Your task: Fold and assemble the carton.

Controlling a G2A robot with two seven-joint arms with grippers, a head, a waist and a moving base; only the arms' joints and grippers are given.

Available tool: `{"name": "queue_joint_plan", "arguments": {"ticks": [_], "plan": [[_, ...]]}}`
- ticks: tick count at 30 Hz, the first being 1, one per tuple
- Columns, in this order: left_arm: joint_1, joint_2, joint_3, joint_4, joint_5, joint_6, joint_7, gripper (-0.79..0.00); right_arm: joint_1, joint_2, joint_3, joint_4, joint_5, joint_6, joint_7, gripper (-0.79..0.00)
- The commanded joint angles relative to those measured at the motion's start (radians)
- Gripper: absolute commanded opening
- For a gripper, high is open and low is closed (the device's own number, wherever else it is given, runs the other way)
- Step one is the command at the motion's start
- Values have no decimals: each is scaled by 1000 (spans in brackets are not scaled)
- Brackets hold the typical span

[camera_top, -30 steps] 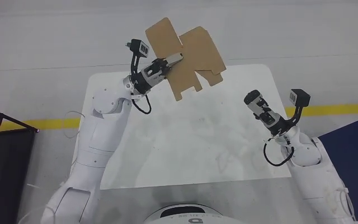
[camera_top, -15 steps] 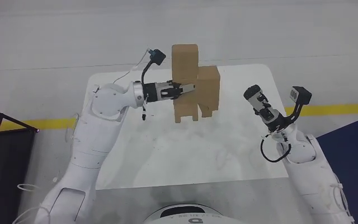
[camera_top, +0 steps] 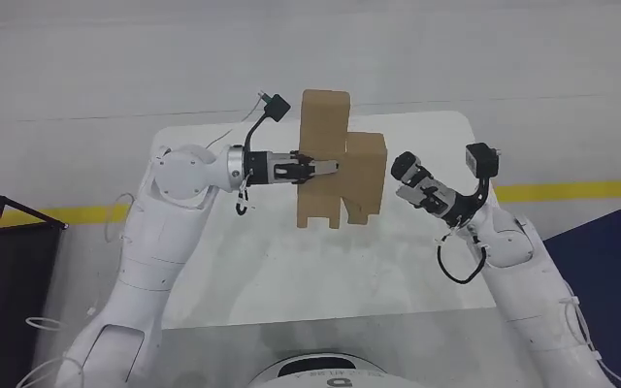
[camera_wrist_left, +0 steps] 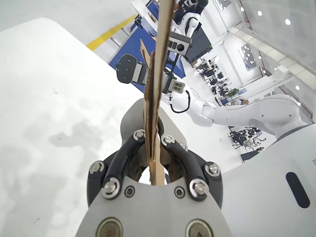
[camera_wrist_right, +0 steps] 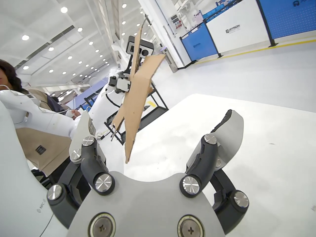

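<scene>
Top cam: your left gripper (camera_top: 325,167) had the flat carton (camera_top: 335,155) pinched at one edge, up over the table (camera_top: 291,276). The right gripper (camera_top: 403,177) sat just beside the opposite edge, not touching afaict.

Left wrist: fingers (camera_wrist_left: 129,124) clamped on it, seen edge-on.

Right wrist: fingers (camera_wrist_right: 230,127) spread wide, empty, carton just ahead.

Imo folding hadn't begun yet. Next you'd need the right to grab a free panel w/o twisting it.

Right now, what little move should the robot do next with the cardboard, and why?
Probably ease the right gripper in onto the carton's near edge and pinch it. The left gripper clamps the flat carton roughly level, while the right one's fingers are open just beside it, not touching.
</scene>
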Motion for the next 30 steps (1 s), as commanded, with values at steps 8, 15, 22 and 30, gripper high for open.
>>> {"name": "queue_joint_plan", "arguments": {"ticks": [8, 15, 22, 30], "plan": [[-4, 11, 20, -27, 59, -4, 18, -785, 51, 5, -60, 12, 71, 31, 119, -314], [-24, 16, 33, -14, 64, -8, 38, -662, 70, 9, -107, 43, 222, 42, 209, -785], [-14, 23, 34, -2, 51, -14, 65, 0, 95, 12, -127, 110, 439, 81, 272, -785], [47, 50, -83, -3, 45, -20, 132, 0, 119, 8, -121, 166, 550, 129, 264, -785]]}}
